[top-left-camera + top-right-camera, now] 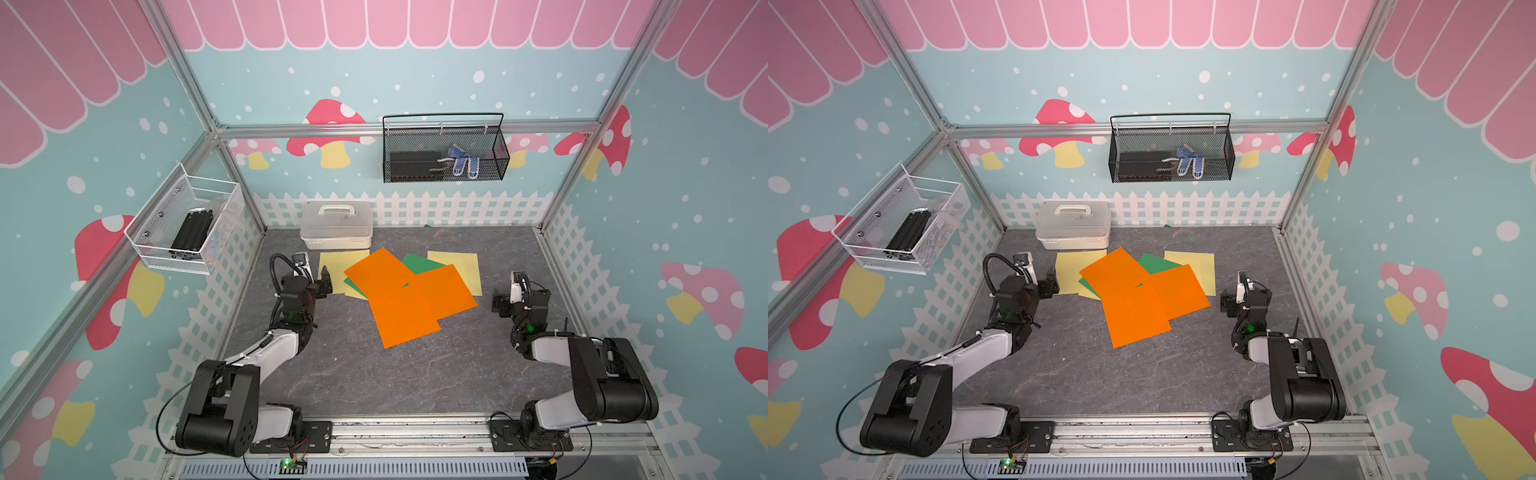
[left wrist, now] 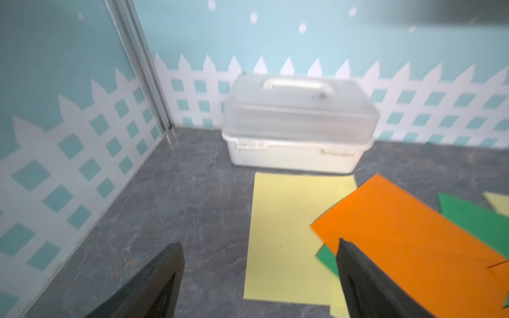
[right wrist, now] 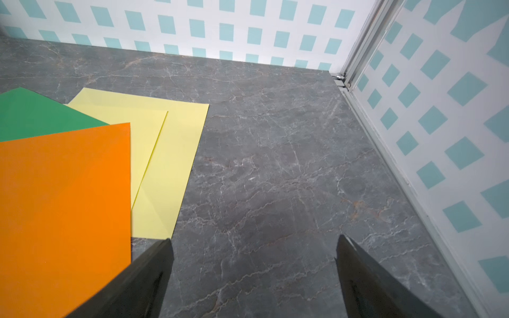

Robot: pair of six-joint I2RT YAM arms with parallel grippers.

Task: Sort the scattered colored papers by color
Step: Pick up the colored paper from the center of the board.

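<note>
The papers (image 1: 409,291) lie unsorted in one overlapping heap on the worktop (image 1: 374,374), in its back half. Three orange sheets (image 1: 405,320) are on top, fanned across one another. A green sheet (image 1: 419,262) pokes out behind them, and a green corner (image 1: 350,284) shows at the heap's left side. Pale yellow lies lowest. The left yellow sheet (image 1: 338,264) is just in front of the box (image 1: 336,224). At the right, the right wrist view shows two yellow sheets (image 3: 170,154) stacked slightly askew under the green and orange.

The left tool (image 2: 259,242) is open, its fingers spread wide with nothing between them. It is at the heap's left edge, with one finger (image 2: 366,275) by the left yellow sheet and the other over bare worktop. It touches no paper.

The right tool (image 3: 254,238) is also open and empty. It is above bare worktop just right of the heap, one finger beside an orange edge.

A black basket (image 1: 444,166) hangs on the back wall and a white basket (image 1: 187,224) on the left wall.
</note>
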